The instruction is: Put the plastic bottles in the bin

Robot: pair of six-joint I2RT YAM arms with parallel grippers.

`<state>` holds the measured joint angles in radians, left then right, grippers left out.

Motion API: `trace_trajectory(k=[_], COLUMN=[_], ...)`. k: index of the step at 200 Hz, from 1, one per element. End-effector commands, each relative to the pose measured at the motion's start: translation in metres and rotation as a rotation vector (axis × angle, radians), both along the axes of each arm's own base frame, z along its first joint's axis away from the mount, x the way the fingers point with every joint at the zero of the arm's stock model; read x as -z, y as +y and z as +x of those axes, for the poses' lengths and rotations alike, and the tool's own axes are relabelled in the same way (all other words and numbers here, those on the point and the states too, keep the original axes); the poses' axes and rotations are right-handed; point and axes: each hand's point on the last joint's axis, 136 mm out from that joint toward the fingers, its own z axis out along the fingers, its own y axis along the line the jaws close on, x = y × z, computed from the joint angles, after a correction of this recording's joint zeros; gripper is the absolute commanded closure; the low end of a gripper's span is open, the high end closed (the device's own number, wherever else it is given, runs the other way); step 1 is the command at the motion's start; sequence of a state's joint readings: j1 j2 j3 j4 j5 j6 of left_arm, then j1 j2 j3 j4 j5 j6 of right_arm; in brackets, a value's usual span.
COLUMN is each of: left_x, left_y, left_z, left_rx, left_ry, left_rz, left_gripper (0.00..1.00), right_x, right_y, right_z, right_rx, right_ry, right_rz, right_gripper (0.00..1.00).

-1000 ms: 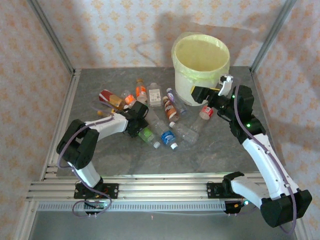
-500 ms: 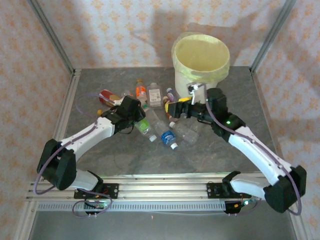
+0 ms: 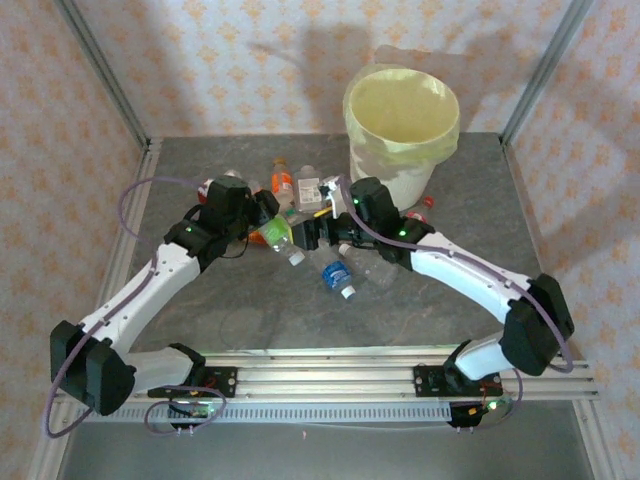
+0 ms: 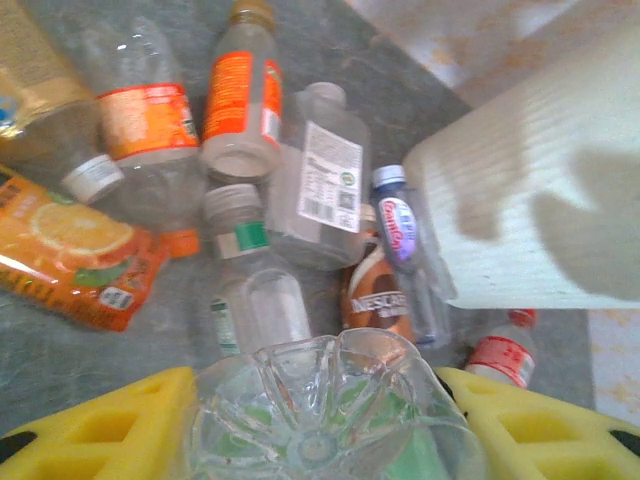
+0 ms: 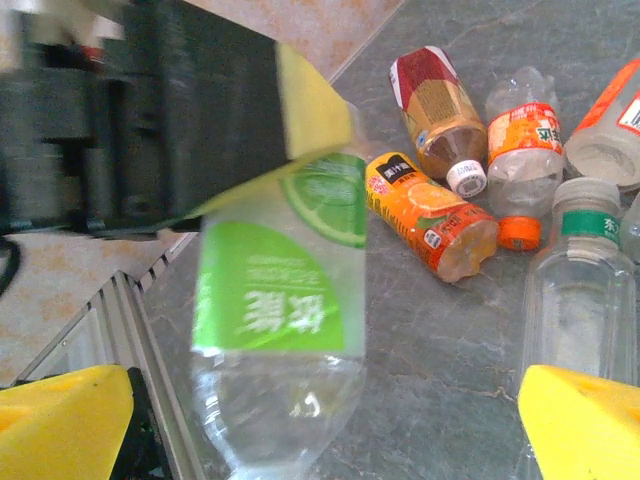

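From the right wrist, bottle [image 5: 288, 365] in left claw [image 4: 320, 430] shows green label [image 5: 262, 290].

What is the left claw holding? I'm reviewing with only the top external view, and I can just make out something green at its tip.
Observer: The left wrist view shows the left claw clamped on a clear green-label bottle, with the bottle's ribbed base toward the camera.
Operator: Has the right claw gripped it too?
Observer: No. In the right wrist view the right claw is open, with gaps between the bottle and both of its yellow fingers.
Operator: Anything readable on the label?
Observer: The right wrist view shows the label close up: a lime slice and white characters on green.
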<state>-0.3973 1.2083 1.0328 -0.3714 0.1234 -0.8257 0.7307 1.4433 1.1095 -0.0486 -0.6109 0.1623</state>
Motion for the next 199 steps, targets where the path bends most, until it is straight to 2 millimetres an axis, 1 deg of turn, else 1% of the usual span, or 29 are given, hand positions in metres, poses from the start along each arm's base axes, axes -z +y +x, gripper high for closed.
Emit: trace_trajectory(k=[1,11,22,43,59,64,76,94,111,139,165,176,199], left_x=[-0.031,-0.035,-0.035,-0.030,-0.027,-0.027,-0.027,-0.029,-0.028,-0.024,-0.023,-0.024,-0.029], left_y=[-0.014,-0.016,-0.016,-0.018,-0.018,-0.019,-0.021,-0.022,-0.022,-0.020,-0.018,-0.016,-0.014], left_z=[0.003,0.003,0.004,0.005,0.007,0.007,0.008,0.009,0.009,0.007,0.006,0.005,0.002], left_rx=[0.084,0.094,0.093,0.091,0.086,0.087,0.092,0.096,0.096,0.092,0.085,0.080,0.081], left_ry=[-0.109,-0.122,-0.121,-0.106,-0.094,-0.095,-0.098,-0.105,-0.105,-0.092,-0.089,-0.084,-0.082], left_rz=[-0.048,-0.060,-0.063,-0.065,-0.066,-0.070,-0.082,-0.089,-0.085,-0.075,-0.069,-0.065,-0.058], left_gripper=[0.49,0.48,0.48,0.48,0.48,0.48,0.48,0.48,0.48,0.48,0.47,0.43,0.33], right_x=[-0.019,-0.018,-0.019,-0.027,-0.025,-0.021,-0.012,-0.006,-0.008,-0.013,-0.015,-0.016,-0.015], right_y=[0.020,0.024,0.031,0.047,0.055,0.057,0.058,0.057,0.056,0.057,0.055,0.053,0.044], right_z=[0.007,0.007,0.004,-0.017,-0.027,-0.028,-0.020,-0.008,-0.002,-0.002,-0.001,0.000,0.008], right_rx=[-0.012,-0.020,-0.054,-0.191,-0.241,-0.237,-0.188,-0.116,-0.075,-0.081,-0.073,-0.062,-0.006], right_ry=[-0.001,0.015,0.029,0.052,0.040,0.034,0.031,0.046,0.050,0.042,0.032,0.023,-0.011], right_rz=[0.074,0.086,0.110,0.163,0.153,0.140,0.107,0.094,0.096,0.108,0.102,0.095,0.058], right_gripper=[0.01,0.01,0.01,0.01,0.01,0.01,0.01,0.00,0.11,0.28,0.36,0.39,0.44])
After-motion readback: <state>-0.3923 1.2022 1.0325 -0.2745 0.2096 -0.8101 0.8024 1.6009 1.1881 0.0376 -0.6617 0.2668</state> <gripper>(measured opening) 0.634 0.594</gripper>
